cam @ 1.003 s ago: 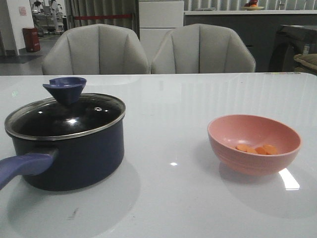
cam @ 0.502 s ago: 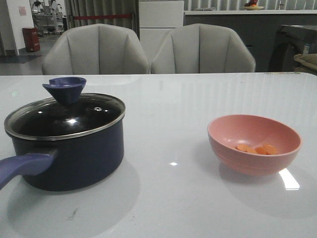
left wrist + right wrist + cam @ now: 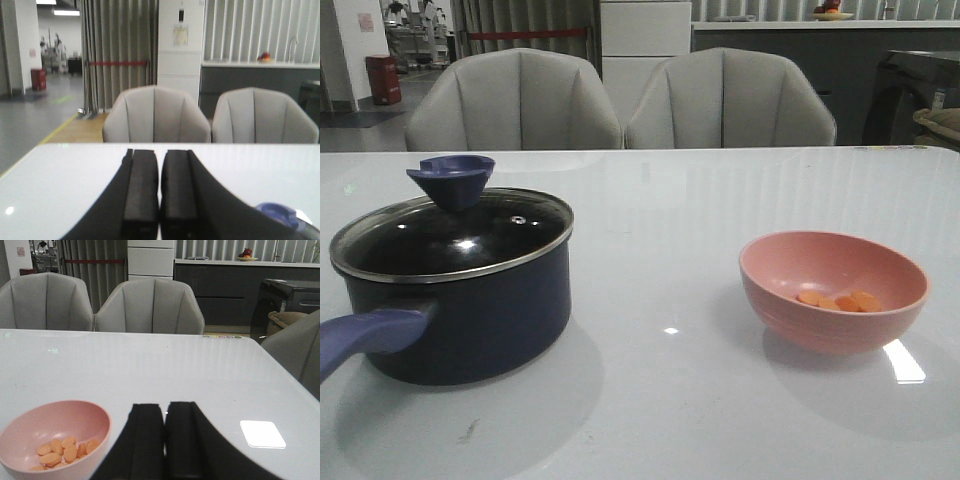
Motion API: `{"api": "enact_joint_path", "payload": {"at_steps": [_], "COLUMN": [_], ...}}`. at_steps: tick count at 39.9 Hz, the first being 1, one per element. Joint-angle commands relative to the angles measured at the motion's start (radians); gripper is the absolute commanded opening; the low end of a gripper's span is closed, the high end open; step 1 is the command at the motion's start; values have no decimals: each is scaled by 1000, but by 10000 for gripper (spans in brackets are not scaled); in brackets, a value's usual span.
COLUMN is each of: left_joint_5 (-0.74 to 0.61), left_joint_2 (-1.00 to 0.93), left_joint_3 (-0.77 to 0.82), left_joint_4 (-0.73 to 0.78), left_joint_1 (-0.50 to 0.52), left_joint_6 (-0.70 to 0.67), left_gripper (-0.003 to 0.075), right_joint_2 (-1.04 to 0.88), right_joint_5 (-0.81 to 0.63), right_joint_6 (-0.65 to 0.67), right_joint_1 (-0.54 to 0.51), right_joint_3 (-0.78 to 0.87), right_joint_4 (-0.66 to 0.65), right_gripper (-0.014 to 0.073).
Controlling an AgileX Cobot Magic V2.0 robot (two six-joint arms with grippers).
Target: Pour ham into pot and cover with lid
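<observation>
Nothing has moved over the last second: task not begun.
Glass lid [image 3: 450, 233] sits on navy pot [image 3: 455, 300]; ham slices [image 3: 838, 300] lie in pink bowl [image 3: 833, 290]. Left gripper [image 3: 159, 192] and right gripper [image 3: 165, 445], pads pressed together, hold nothing.

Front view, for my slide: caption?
Lid on pot at left, ham in pink bowl at right.
</observation>
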Motion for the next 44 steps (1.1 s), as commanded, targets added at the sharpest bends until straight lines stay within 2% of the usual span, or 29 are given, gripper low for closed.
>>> {"api": "enact_joint_path", "payload": {"at_steps": [1,7,24,28,36,39,44], "left_joint_5": [111,203,205,207,207,204,178], "left_joint_2": [100,184,216,216,229,231,231], "left_joint_3": [-126,-173,-142,-142,-142,-142,-141], "left_joint_4": [-1,-1,-1,-1,12,12,12], "left_joint_1": [0,0,-8,-14,-47,-47,-47], "left_joint_6": [-2,-2,-2,-2,-2,-2,-2], "left_gripper": [113,113,127,214,560,620,618], "right_joint_2": [-19,-19,-19,-19,-19,-19,-19], "right_joint_5": [-75,-75,-75,-75,-75,-75,-75], "right_joint_6": [1,1,1,1,1,1,1], "right_joint_1": [-3,-3,-3,-3,-3,-3,-3], "right_joint_3": [10,10,10,10,10,10,10], "right_joint_4": [-10,-10,-10,-10,-10,-10,-10], "right_gripper": [157,157,157,157,157,157,157]}}
